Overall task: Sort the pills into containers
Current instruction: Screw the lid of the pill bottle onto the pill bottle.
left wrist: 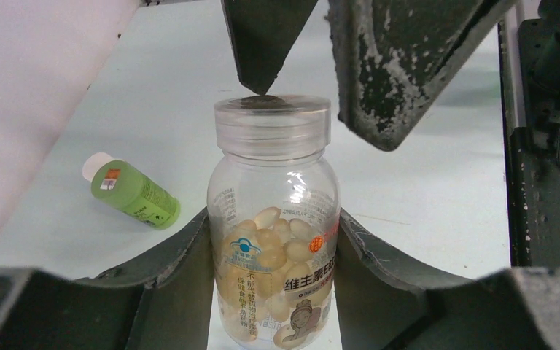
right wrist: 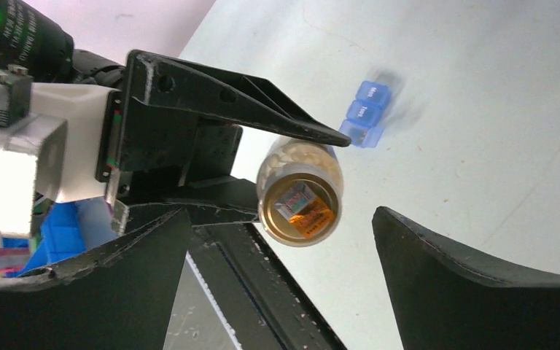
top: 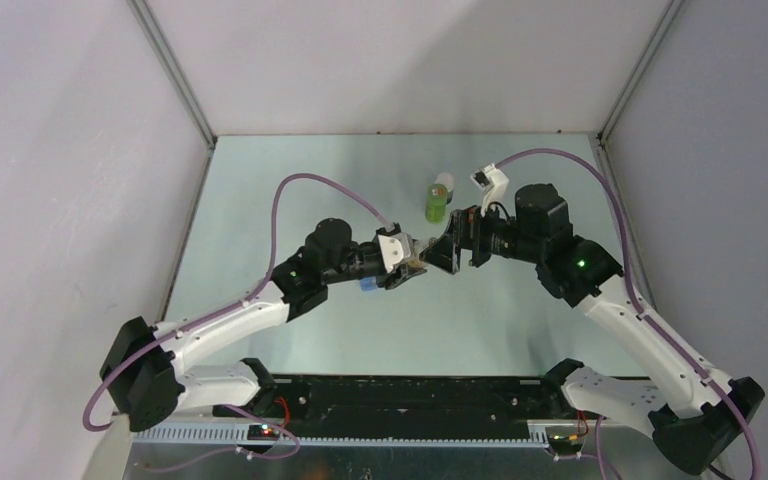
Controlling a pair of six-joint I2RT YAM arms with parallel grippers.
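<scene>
A clear pill bottle (left wrist: 273, 240) holding pale capsules, with a clear cap (left wrist: 272, 124), is clamped between the fingers of my left gripper (left wrist: 273, 292), which is shut on its body. From above, the left gripper (top: 410, 268) holds the bottle (top: 417, 266) over the middle of the table. My right gripper (top: 447, 245) faces the cap end (right wrist: 299, 211) with its jaws spread wide. One of its fingertips (left wrist: 262, 65) sits at the cap's top. In the right wrist view the right gripper (right wrist: 281, 213) stands open around the cap without touching its sides.
A green bottle with a white cap (top: 438, 200) lies on the table behind the grippers, also seen in the left wrist view (left wrist: 133, 193). A blue pill organiser strip (right wrist: 364, 113) lies on the table beyond the bottle. From above, the strip shows under the left wrist.
</scene>
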